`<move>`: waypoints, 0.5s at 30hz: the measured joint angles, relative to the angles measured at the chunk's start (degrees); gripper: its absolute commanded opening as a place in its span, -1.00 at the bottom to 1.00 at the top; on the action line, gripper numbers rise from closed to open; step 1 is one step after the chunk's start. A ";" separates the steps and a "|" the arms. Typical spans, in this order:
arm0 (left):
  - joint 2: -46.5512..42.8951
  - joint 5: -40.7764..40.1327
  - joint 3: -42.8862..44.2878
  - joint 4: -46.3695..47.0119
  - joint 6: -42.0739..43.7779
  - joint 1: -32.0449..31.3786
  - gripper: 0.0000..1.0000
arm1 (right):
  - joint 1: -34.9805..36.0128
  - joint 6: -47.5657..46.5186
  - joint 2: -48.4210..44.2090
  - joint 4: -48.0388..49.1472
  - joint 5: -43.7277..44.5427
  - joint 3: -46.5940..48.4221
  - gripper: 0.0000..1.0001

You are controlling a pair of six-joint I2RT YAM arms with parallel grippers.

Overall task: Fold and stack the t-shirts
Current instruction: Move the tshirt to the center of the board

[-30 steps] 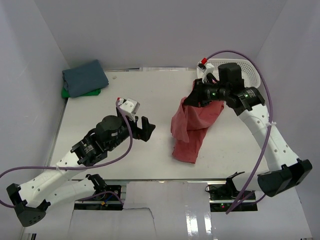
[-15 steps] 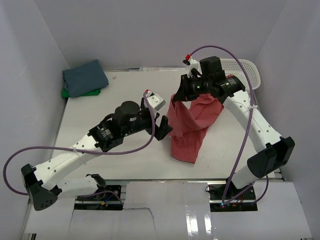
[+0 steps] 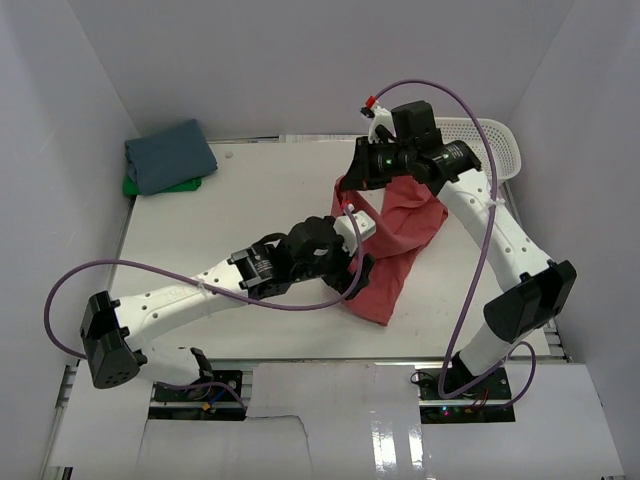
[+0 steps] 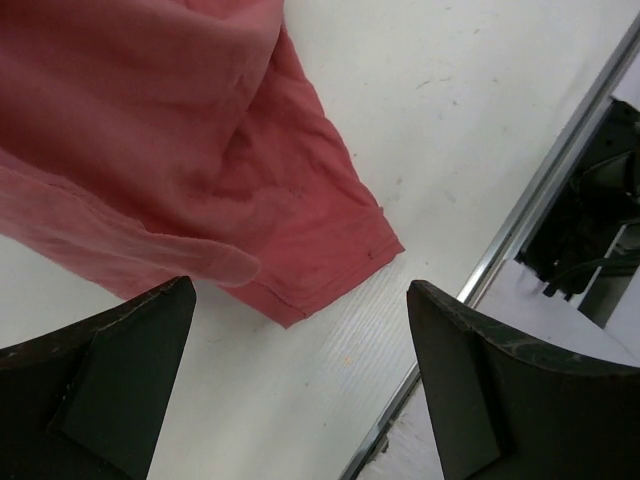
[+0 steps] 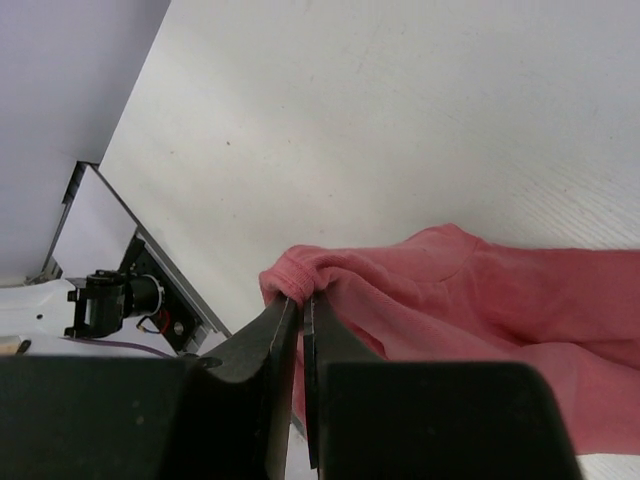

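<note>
**Overhead view.** The right gripper [image 3: 347,186] is clamped on an upper edge of the coral-red t-shirt [image 3: 402,226] and holds it above the middle of the tabletop [image 3: 240,205], towards the far edge. From that pinch the cloth hangs down and trails towards the near edge, where its lower end lies flat on the surface, right of centre. The left gripper [image 3: 358,272] reaches across from the near left corner, jaws spread wide, just beside the left margin of the shirt's lower part. The slate-blue t-shirt [image 3: 170,154] lies folded at the far left corner on top of the bright green t-shirt [image 3: 148,186], which shows only as a strip beneath it. A white mesh basket [image 3: 497,142] stands at the far right corner.

**Right wrist view.** The right gripper [image 5: 301,302] has its fingers pressed together on a rolled fold of the coral-red t-shirt [image 5: 480,300]. The rest of the cloth falls away to the right above the tabletop [image 5: 400,120].

**Left wrist view.** The left gripper [image 4: 300,290] hangs open over the coral-red t-shirt [image 4: 190,140]. A hemmed corner [image 4: 375,245] of the shirt lies on the tabletop [image 4: 450,110] in the gap between the two fingers, and neither finger touches the cloth. The tabletop's near edge runs along the right.
</note>
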 measured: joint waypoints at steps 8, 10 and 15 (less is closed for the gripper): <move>2.47 -8.94 0.09 -0.87 -1.11 -0.11 0.96 | 1.62 0.96 1.55 -1.20 -0.02 6.64 -0.85; 2.47 -12.02 0.35 -1.07 -1.68 -0.11 0.96 | 1.95 1.05 1.55 -1.31 -0.02 6.67 -0.85; 2.47 -19.78 1.09 -1.77 -3.08 -0.09 0.94 | 2.62 1.29 1.53 -1.49 -0.02 6.58 -0.85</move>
